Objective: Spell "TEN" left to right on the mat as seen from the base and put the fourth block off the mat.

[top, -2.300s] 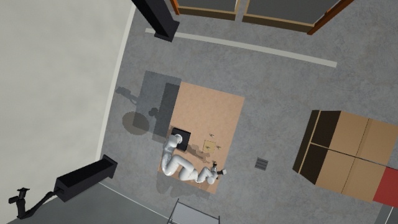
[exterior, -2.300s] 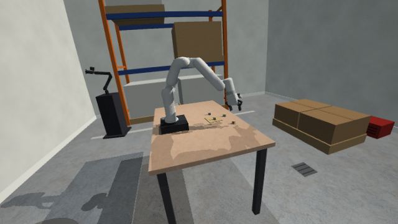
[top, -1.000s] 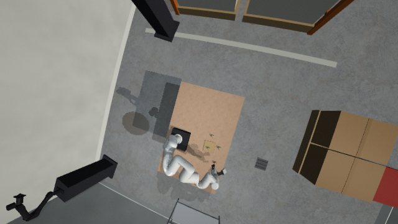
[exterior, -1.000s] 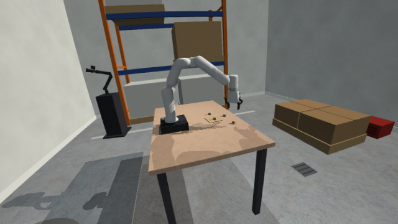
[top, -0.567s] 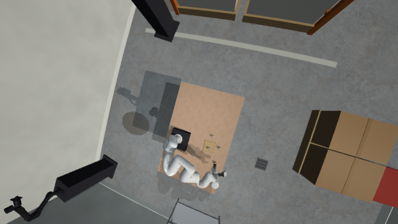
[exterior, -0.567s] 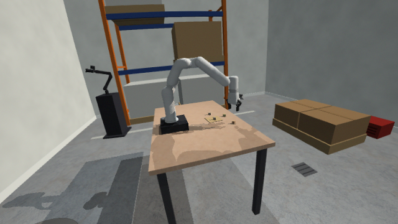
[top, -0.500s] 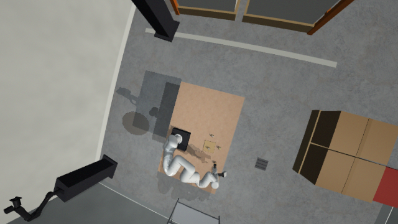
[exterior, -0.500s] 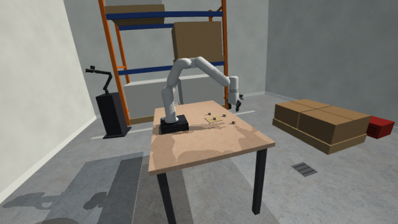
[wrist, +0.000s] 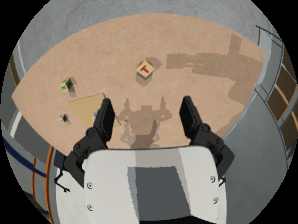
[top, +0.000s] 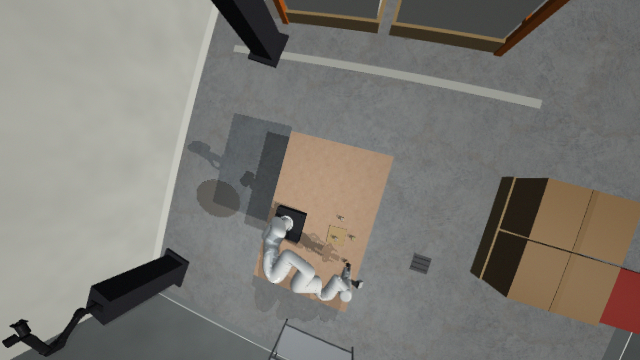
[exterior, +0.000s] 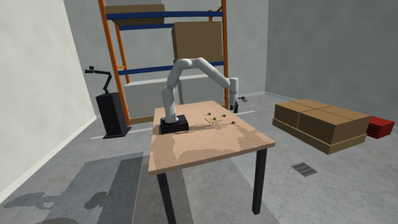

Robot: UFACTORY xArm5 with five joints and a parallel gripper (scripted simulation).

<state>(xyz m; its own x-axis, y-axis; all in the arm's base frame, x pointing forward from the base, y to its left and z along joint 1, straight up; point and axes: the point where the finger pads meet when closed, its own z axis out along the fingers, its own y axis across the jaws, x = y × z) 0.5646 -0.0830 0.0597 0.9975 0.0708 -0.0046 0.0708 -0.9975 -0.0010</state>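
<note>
The mat point(top: 341, 230) point(wrist: 85, 104) lies flat on the table. A block with a red T point(wrist: 145, 69) point(exterior: 233, 122) lies off the mat, turned at an angle in the wrist view. A block with a green letter point(wrist: 66, 84) point(top: 352, 237) is off the mat on its far side. Another block point(wrist: 63, 118) point(top: 340, 217) is off the mat; its letter is unreadable. A block with blue marking point(wrist: 95, 115) point(top: 334, 237) point(exterior: 214, 118) is on the mat, mostly hidden behind a finger in the wrist view. My gripper point(wrist: 147, 105) point(exterior: 234, 109) is open and empty, above the table near the T block.
The table point(top: 335, 170) point(exterior: 199, 143) carries the black robot base point(top: 298, 231) point(exterior: 175, 126). The arm's shadow falls on the table around the T block and mat. The table's edge is close to my gripper. A shelf rack point(exterior: 226, 40) stands on the floor behind the table.
</note>
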